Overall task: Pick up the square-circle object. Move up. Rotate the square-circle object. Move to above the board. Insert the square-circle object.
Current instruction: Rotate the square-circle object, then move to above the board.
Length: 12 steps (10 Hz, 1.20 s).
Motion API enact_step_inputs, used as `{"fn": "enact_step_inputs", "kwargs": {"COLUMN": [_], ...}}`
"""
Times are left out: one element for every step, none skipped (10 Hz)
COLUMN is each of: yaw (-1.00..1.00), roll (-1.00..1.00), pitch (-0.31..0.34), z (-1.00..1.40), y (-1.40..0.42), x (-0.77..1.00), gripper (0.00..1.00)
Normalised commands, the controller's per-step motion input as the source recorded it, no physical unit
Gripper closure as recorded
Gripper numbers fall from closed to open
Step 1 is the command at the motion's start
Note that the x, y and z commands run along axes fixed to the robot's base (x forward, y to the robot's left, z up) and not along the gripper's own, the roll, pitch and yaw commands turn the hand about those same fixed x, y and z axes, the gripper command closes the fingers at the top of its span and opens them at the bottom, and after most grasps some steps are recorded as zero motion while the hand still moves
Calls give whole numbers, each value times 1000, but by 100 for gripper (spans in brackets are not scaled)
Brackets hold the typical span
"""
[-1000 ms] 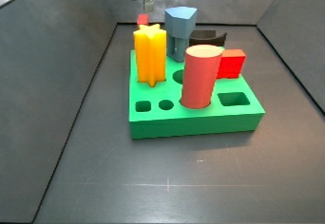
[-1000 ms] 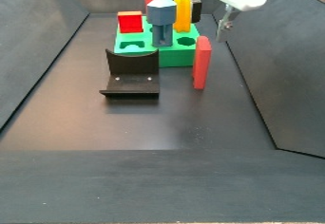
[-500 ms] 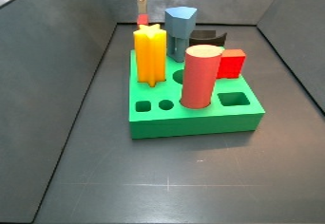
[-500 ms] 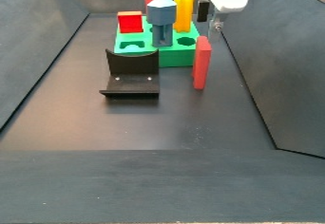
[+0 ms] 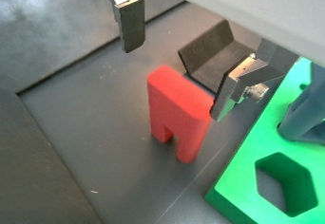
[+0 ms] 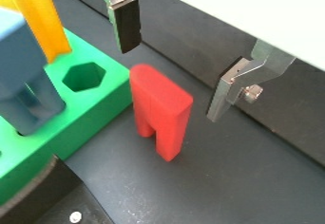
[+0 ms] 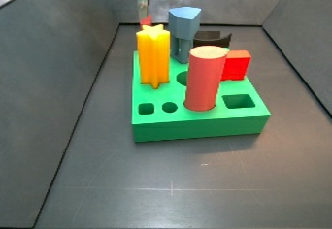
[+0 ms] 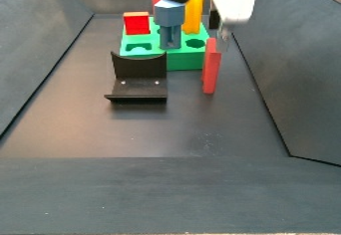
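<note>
Square-circle object (image 5: pixel 181 119): flat red block, upright on the dark floor, two short prongs down, just beside the green board (image 8: pixel 186 53). Gripper (image 6: pixel 178 65): above it, fingers spread wide, nothing held.

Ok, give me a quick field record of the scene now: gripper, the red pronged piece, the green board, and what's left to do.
gripper: open, above the flat red block, fingers either side, not touching
flat red block with two prongs: standing on end on the dark floor beside the board, not held
thick green board with shaped holes: carries yellow, blue and red-pink pieces
fixture: on the floor beside the board
task stage: pick-up not yet done
</note>
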Motion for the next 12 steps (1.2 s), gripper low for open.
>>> {"fn": "enact_step_inputs", "kwargs": {"yaw": [-38,-34,-27,-25,-23,-23,-22,24,25,29,28,26], "roll": [38,41,48,51,56,59,65,-43,-45,-61,-76,-86], "pitch": [-14,-20,-22,-23,-20,-17,-15,-354,-342,-255,-180,-129], "z": [-1000,-904,-651,-551,-357,-266,0,1000,1000,1000,1000,1000], "y": [11,14,21,23,21,21,0,-27,-27,-27,-26,-25], "x": [26,27,25,26,31,32,0,86,82,65,61,59], "gripper": [0,0,0,0,0,0,100,100,100,100,100,100]}}
